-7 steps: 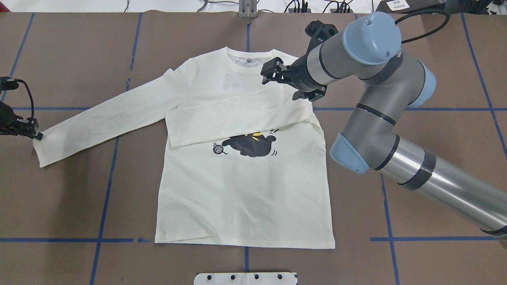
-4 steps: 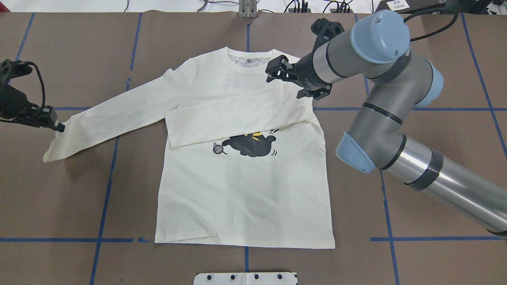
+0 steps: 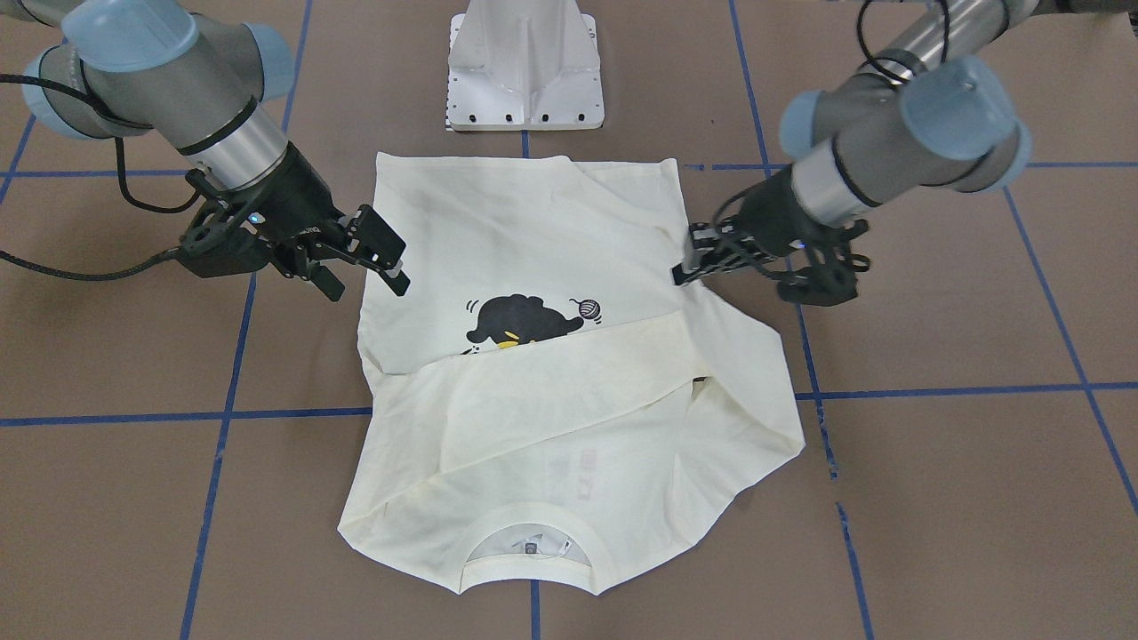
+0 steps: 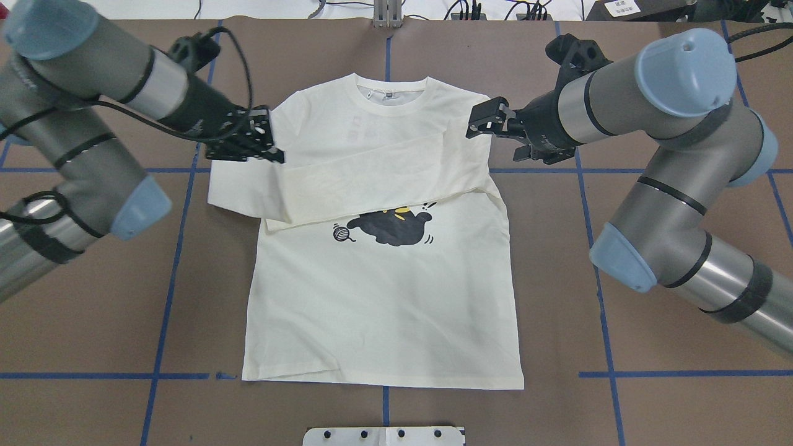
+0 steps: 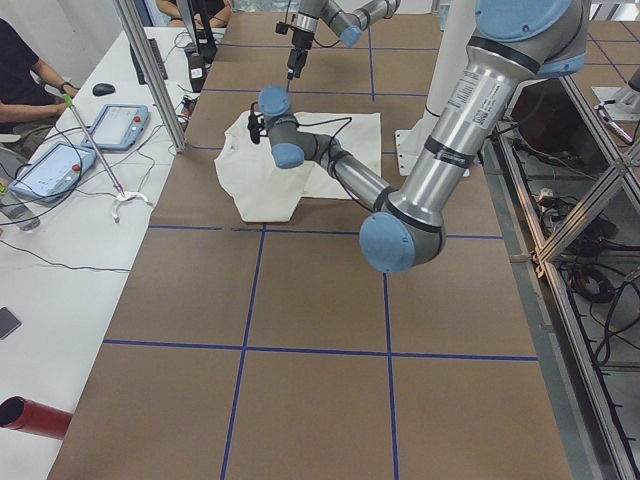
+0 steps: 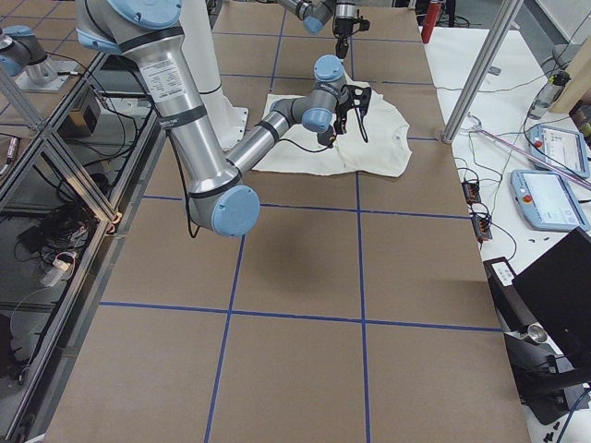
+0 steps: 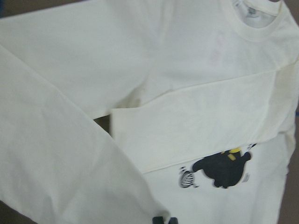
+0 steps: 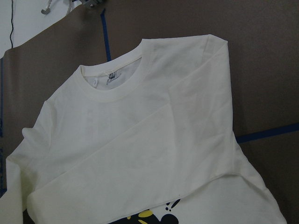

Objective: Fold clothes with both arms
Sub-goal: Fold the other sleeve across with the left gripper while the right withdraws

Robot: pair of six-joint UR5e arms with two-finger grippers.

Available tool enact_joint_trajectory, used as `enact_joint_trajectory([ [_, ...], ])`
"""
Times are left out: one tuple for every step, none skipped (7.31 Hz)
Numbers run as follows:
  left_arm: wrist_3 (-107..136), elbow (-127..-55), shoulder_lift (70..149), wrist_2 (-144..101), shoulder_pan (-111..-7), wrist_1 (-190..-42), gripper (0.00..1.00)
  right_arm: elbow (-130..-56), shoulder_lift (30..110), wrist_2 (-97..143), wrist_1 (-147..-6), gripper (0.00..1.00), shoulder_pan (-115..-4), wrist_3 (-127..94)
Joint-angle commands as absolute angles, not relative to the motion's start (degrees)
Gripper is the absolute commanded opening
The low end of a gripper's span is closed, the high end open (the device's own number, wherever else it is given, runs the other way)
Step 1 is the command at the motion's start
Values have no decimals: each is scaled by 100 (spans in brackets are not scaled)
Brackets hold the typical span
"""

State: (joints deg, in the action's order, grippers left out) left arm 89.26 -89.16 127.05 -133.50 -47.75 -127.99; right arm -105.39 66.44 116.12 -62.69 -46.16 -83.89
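Note:
A cream long-sleeved shirt (image 4: 378,310) with a black cat print (image 4: 390,226) lies flat on the brown table. Its right sleeve (image 4: 372,179) is folded across the chest. My left gripper (image 4: 276,156) is shut on the cuff of the left sleeve (image 4: 238,186) and holds it raised by the shirt's left shoulder, so the sleeve bends back on itself. It also shows in the front view (image 3: 680,274). My right gripper (image 4: 480,121) is open and empty, hovering at the shirt's right shoulder edge. In the front view (image 3: 384,258) its jaws stand apart.
The white pedestal base (image 3: 524,62) stands at the robot's side of the table, close to the shirt's hem. Blue tape lines (image 4: 164,310) cross the brown surface. Cables (image 4: 471,9) run along the far edge. An operators' table with tablets (image 5: 120,125) lies beyond it.
My left gripper has carried the sleeve cuff from the far left in toward the shirt's left shoulder. My right gripper has drawn back rightward from the chest to the right shoulder edge.

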Motion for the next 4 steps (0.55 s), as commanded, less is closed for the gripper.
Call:
enact_joint_trajectory([
  [9789,-7121,15044,-12264,-4229,-12858,0,-10704,7012,11882,-6267,100,-4921,-8062],
  [9791,-6658,15438,-11582,-3749,-13032,0,-10809,7162,11892,-6267,100,-4965,-8007],
  [9791,-6366,15434,-10836,-3309,-13478,0,-10811,7180,11935,-6275,100,-5044,-7989],
  [9791,-5989,15486,-10506,-3148,-13830,0,-10802,7207,11944,-6284,100,-5071,-7885],
])
